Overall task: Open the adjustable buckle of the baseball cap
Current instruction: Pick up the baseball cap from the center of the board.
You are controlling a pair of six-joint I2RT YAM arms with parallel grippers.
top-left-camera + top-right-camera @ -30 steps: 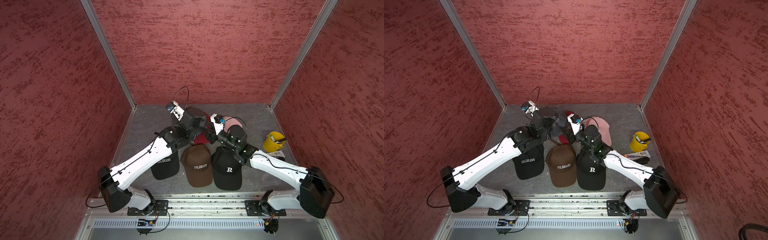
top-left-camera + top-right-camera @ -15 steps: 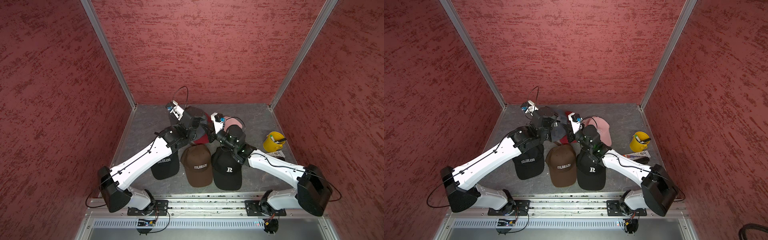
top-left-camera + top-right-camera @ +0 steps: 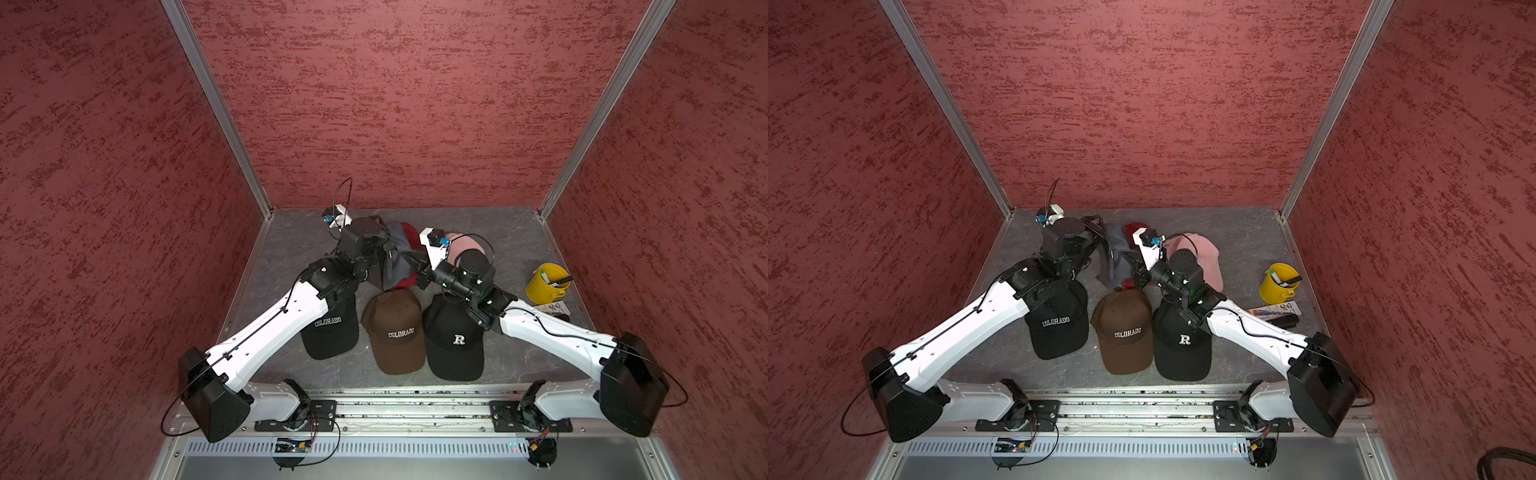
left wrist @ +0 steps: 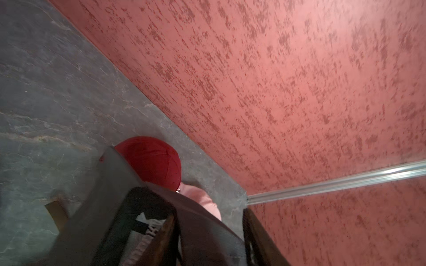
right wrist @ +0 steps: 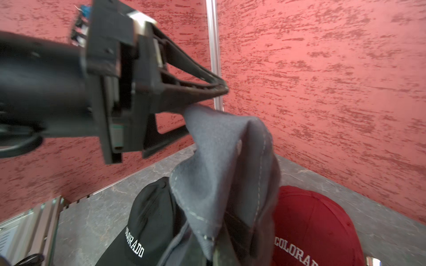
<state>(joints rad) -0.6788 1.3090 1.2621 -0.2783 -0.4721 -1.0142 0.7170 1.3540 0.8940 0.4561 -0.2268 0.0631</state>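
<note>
Seen from above, two white robot arms reach in over a grey stone-look table (image 3: 291,249) walled in mottled red; they meet at the back centre, where a grey cap (image 3: 395,262) is held up off the surface between them, crumpled and folded on itself.

The right gripper (image 3: 413,268) is closed tight on the lower edge of the grey cap; in the right wrist view the fabric rises from that grip in a tall fold with pale stitching along its seams.

The left gripper (image 4: 208,214) stands part-way open at the cap's upper edge; its two dark fingers (image 4: 166,237) are well apart with grey fabric lying between them, not pinched.

A dark strap hangs down the cap's side in both top views; a small pale spot on it may be the buckle, but it is too small to tell.

Below the held cap lie a red cap (image 5: 311,225) lettered COLORADO and a pink cap (image 3: 1200,257); nearer the arms' bases sit three caps in a row: a black COLORADO cap (image 3: 330,332), a brown COLORADO cap (image 3: 397,332) and a black R cap (image 3: 455,336); a yellow bucket (image 3: 546,282) stands apart on the right arm's side.
</note>
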